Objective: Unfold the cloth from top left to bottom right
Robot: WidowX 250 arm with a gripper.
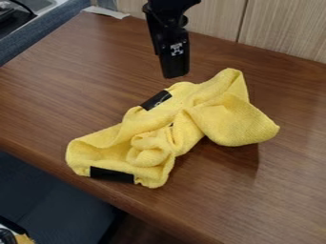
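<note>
The black gripper (175, 75) hangs down from the top edge, just above and behind the upper part of the cloth, apart from it. The yellow cloth (156, 125) lies crumpled across the middle of the wooden table, running from lower left to upper right. It has a bunched knot of folds in its lower middle and a raised, folded lobe at its right side. One black patch sits on its upper left edge and another on its lower left edge.
The brown table (70, 71) has its front edge running from the left down to the bottom. A pale wood panel (280, 28) stands behind. At the upper left are a blue-grey edge (38, 38) and a white scrap (105, 12).
</note>
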